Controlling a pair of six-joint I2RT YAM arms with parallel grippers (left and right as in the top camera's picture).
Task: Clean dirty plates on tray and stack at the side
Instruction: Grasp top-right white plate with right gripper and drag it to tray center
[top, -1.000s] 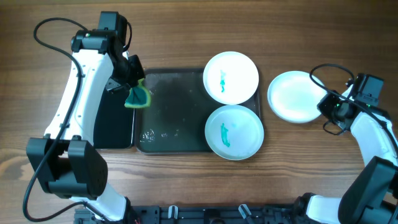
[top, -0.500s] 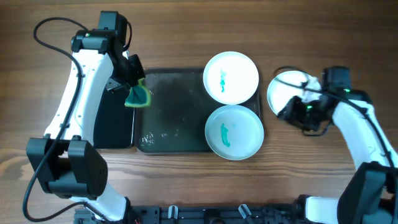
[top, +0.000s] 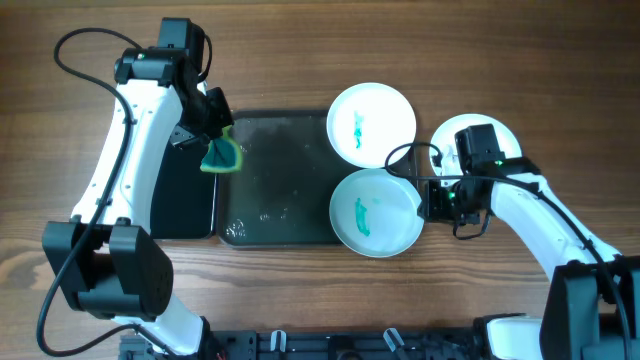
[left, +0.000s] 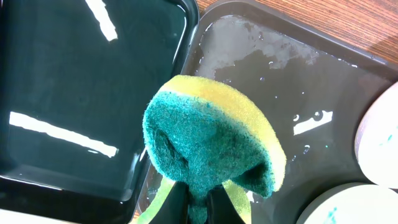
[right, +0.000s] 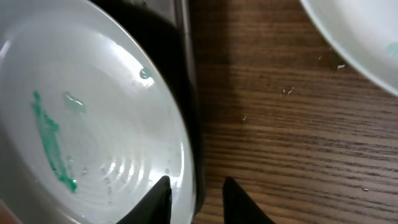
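Entry: plate cleaning, by my reckoning the second of three. One clean plate (top: 447, 160) lies on the table (top: 300, 40) right of the tray (top: 280, 160), and two smeared plates sit at the tray's right end. Right gripper (right: 196, 183): jaws apart, straddling the right rim of the nearer smeared plate (right: 93, 124). One finger is over the plate, the other over bare wood, with the tray's raised rim between them. Left gripper (left: 199, 200): clamped on the sponge (left: 211, 140), over the tray's left end, well apart from both smears. Next move: you should close on the plate's rim alone, not the tray's, then bring the sponge across. Nearby: white plate (top: 371, 124) just beside the nearer smeared one; black tray (top: 180, 205) far left; clean plate close behind your right arm.
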